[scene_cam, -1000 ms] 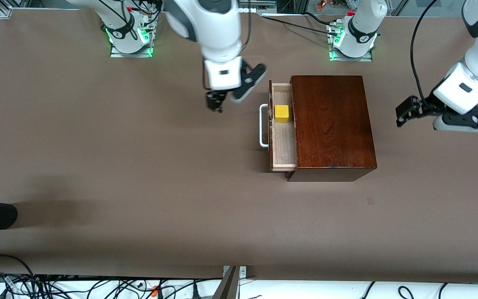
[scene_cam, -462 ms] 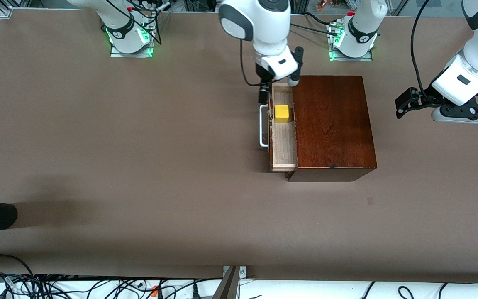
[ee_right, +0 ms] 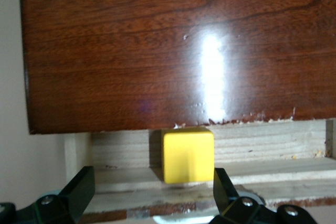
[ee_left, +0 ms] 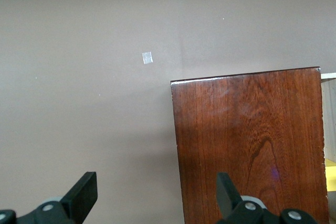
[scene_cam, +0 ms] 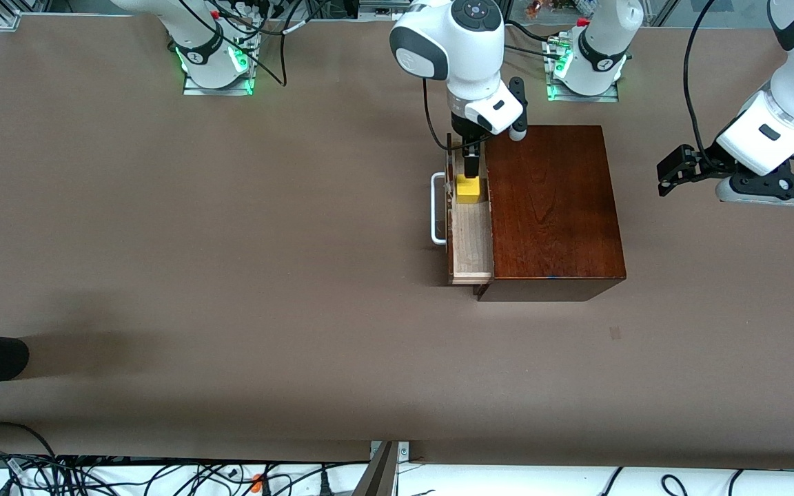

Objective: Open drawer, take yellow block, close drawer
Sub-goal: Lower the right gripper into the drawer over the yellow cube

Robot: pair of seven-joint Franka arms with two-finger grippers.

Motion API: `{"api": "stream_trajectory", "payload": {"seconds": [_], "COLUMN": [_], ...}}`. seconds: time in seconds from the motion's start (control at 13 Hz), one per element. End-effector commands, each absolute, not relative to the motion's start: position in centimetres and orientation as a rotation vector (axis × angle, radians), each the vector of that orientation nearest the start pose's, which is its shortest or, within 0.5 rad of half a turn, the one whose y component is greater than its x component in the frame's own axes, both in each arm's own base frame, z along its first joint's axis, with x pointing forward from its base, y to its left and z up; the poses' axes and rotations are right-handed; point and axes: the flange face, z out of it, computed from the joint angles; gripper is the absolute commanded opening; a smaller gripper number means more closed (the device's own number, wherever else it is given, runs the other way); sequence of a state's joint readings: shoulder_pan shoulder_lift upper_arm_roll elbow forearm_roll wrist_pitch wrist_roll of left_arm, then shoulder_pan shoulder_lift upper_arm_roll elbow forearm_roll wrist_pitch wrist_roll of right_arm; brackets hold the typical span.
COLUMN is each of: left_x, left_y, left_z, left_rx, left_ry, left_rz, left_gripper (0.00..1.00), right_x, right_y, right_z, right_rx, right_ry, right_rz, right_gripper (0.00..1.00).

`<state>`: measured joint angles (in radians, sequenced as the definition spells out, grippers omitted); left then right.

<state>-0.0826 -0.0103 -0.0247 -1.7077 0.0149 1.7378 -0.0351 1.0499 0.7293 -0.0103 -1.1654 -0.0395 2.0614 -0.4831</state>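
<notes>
A: Where is the yellow block [scene_cam: 468, 188]?

B: It sits in the drawer [scene_cam: 471, 238], on the pale floor, close to the dark wooden box [scene_cam: 552, 207] and toward the drawer's end nearest the robots' bases. In the right wrist view the yellow block [ee_right: 188, 155] stands just in front of the box's edge, with bare drawer floor on both of its sides.

A: How far out is the drawer?

B: Partly pulled out of the box toward the right arm's end of the tabletop [scene_cam: 231, 275]. Its white handle [scene_cam: 437, 209] juts past the dark front, and most of the drawer floor nearer the front camera than the block is bare.

A: And the right gripper [scene_cam: 471, 167]?

B: It hangs over the drawer, right above the block. Its fingers [ee_right: 79, 187] are spread wide, one on each side of the block with a clear gap on only one, gripping nothing.

A: The left gripper [scene_cam: 673, 180]?

B: The left arm waits in the air over the tabletop, well apart from the box, off its end away from the drawer. Its fingers [ee_left: 84, 193] are also spread wide and hold nothing.
</notes>
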Motion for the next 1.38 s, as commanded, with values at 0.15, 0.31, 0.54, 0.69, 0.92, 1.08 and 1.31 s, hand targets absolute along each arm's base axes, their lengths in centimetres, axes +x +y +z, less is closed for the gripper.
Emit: {"api": "stream_trajectory", "payload": {"seconds": [0.15, 0.31, 0.54, 0.69, 0.92, 1.08, 1.31], "left_x": [55.8, 55.8, 55.8, 55.8, 55.8, 55.8, 55.8], "left_y": [-5.6, -5.7, -5.6, -5.5, -5.4, -5.4, -5.3], "left_z": [58.4, 58.3, 58.3, 58.4, 58.3, 58.3, 58.3], "left_rx": [-3.117, -3.118, -3.118, -3.118, -3.12, -3.12, -3.12], "left_ry": [0.148, 0.148, 0.143, 0.141, 0.138, 0.138, 0.138], "left_rz": [-0.062, -0.059, -0.059, -0.062, -0.059, -0.057, -0.05], "left_gripper": [1.0, 1.0, 1.0, 1.0, 1.0, 1.0, 1.0], "right_x": [40.3, 40.5, 40.9, 41.1, 41.6, 41.6, 41.7], "right_y": [66.7, 66.6, 66.5, 66.5, 66.4, 66.3, 66.2], "right_z": [36.2, 35.6, 35.0, 33.8, 32.4, 32.4, 33.0], "right_rx": [-2.208, -2.202, -2.208, -2.21, -2.217, -2.218, -2.224], "right_ry": [-2.228, -2.241, -2.238, -2.236, -2.235, -2.236, -2.233], "right_rz": [-0.3, -0.292, -0.293, -0.295, -0.281, -0.279, -0.28], "right_gripper": [1.0, 1.0, 1.0, 1.0, 0.96, 0.79, 0.23]}}
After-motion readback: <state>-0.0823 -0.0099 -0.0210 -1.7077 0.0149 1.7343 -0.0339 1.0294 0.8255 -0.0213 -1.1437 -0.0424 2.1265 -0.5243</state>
